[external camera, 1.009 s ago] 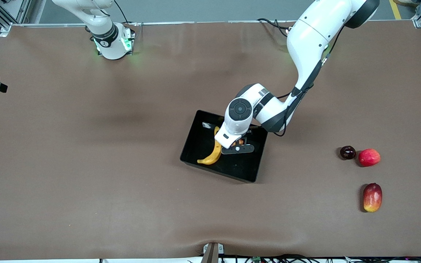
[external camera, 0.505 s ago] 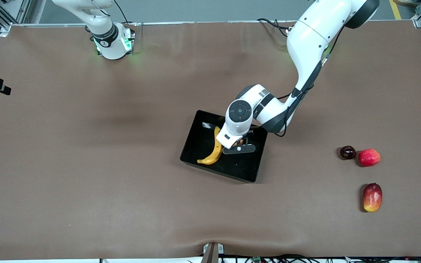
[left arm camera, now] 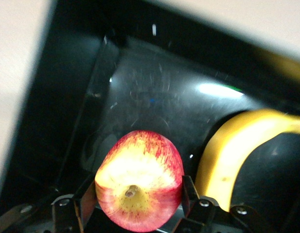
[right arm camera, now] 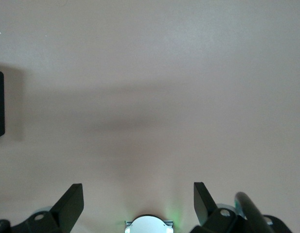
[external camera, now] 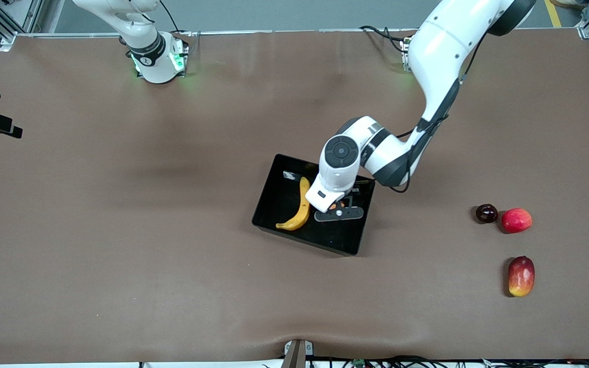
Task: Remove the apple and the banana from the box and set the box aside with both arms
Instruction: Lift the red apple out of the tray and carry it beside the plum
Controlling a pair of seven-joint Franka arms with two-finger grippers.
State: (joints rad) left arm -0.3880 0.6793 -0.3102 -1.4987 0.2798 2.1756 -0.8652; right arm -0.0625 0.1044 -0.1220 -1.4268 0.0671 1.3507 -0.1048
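Note:
The black box [external camera: 273,200] sits mid-table with the yellow banana [external camera: 298,208] lying in it. My left gripper [external camera: 339,208] is low inside the box beside the banana, shut on the red apple with yellow streaks [left arm camera: 138,182]. In the left wrist view the left gripper [left arm camera: 138,200] has a finger [left arm camera: 88,206] pressed on each side of the apple, and the banana [left arm camera: 227,155] and box wall [left arm camera: 67,97] lie just past it. Only a sliver of the apple [external camera: 333,206] shows under the wrist in the front view. My right gripper [right arm camera: 137,204] is open and empty high over bare table.
Three loose fruits lie toward the left arm's end of the table: a dark plum [external camera: 486,213], a red fruit [external camera: 516,220] beside it, and a red-yellow mango [external camera: 521,276] nearer the front camera. The right arm's base [external camera: 157,59] shows a green light.
My left gripper, with the apple, has shifted a little inside the box away from the banana, toward the left arm's end. More of the banana now shows.

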